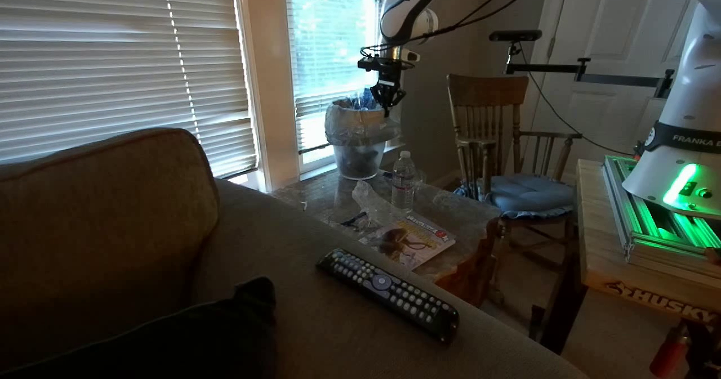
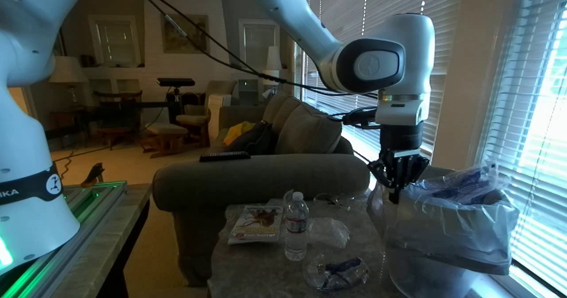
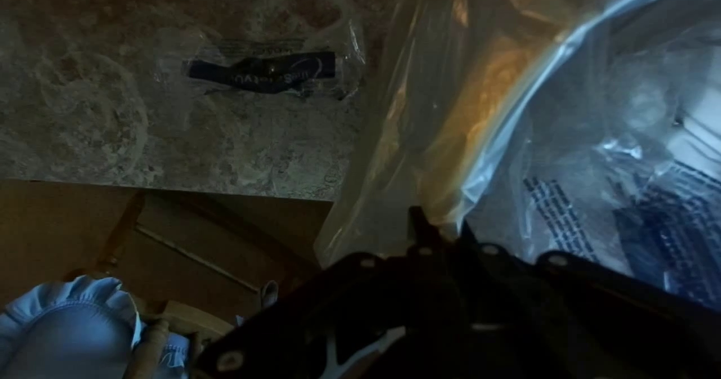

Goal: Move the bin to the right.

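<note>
The bin (image 1: 359, 158) is a small round grey wastebasket with a crinkled translucent liner bunched over its rim. It stands upright on a stone-topped table near the window, and it also shows in an exterior view (image 2: 443, 245). My gripper (image 1: 387, 111) points down at the bin's rim; it also shows in an exterior view (image 2: 394, 195). In the wrist view, the fingers (image 3: 442, 230) are close together with the lined rim (image 3: 501, 125) of the bin between them. Clear packaging with blue print lies inside the bin. The fingertips are dark and partly hidden by the liner.
On the table (image 2: 248, 271) are a water bottle (image 2: 296, 227), a magazine (image 2: 257, 223), a clear plastic bag (image 2: 328, 231) and a small packet (image 2: 339, 271). A couch arm with a remote (image 1: 394, 294) borders the table. A wooden chair (image 1: 490, 108) stands beyond its edge.
</note>
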Motion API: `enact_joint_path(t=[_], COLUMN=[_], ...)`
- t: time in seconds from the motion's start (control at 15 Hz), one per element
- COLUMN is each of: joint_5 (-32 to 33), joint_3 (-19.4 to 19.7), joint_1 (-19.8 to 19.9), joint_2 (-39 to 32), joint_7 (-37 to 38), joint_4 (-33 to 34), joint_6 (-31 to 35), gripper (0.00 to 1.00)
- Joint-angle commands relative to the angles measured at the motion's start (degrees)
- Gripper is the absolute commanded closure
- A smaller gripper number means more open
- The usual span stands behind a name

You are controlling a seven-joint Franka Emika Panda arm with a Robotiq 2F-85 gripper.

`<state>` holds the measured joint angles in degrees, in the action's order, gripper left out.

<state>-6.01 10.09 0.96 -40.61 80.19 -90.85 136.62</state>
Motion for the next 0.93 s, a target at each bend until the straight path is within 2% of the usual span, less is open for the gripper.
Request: enact_joint_path(t=[0.0,0.6,0.67,0.73,0.87], joint_5=[-0.6,-0.1,0.0,0.0,0.1], joint_3=[0.3,0.3,0.4,0.3,0.3], joint_1=[-0.2,-0.7,-0.8,-0.8,-0.8], joint_2=[-0.5,-1.7,-1.8,-1.8,-1.9], joint_7=[1.7,1.6,1.7,1.6,1.4], joint_4=[3.0,3.8,3.8,3.8,4.8], joint_6=[-0.4,-0.4,-0.4,-0.2,0.0], gripper=[0.98,0.98,0.68,0.67,0.54])
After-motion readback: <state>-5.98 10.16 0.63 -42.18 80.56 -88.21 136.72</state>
